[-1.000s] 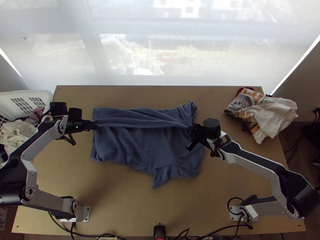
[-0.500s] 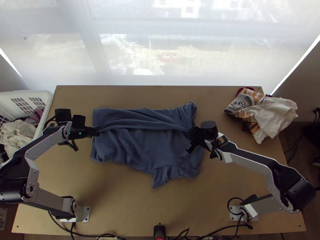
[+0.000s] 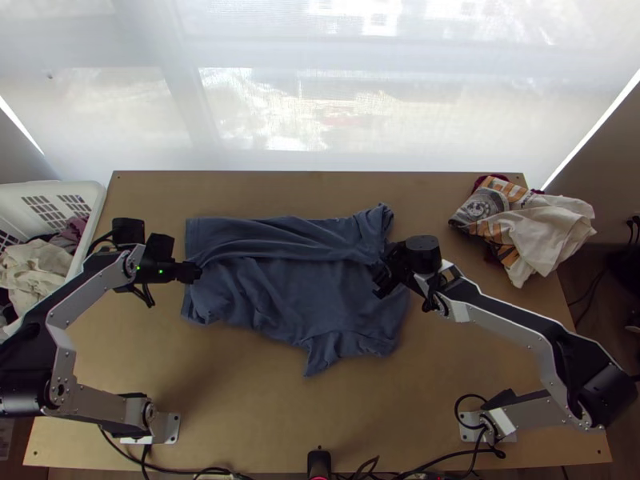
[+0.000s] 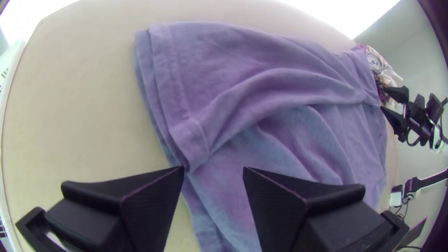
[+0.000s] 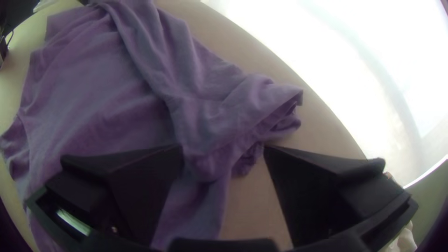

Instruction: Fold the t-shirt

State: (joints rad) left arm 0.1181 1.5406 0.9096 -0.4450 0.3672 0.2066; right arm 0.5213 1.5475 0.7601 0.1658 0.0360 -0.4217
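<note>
The blue t-shirt (image 3: 296, 288) lies across the middle of the table, its far part folded over toward the near side and wrinkled. At its left edge is my left gripper (image 3: 197, 273); in the left wrist view the left gripper (image 4: 213, 169) stands open above the corner of the folded layer (image 4: 191, 135). My right gripper (image 3: 386, 276) is over the shirt's right side. In the right wrist view, the right gripper (image 5: 223, 148) is open, with bunched cloth (image 5: 205, 158) between and beyond its fingers.
A white basket (image 3: 94, 210) holding clothes stands at the far left. Crumpled cream and printed cloth (image 3: 544, 232) lies at the table's far right. Bare tabletop (image 3: 264, 416) runs along the near side.
The left gripper has moved slightly nearer the table's front edge, and the flap's left end now reaches lower. The right gripper has shifted only a little.
</note>
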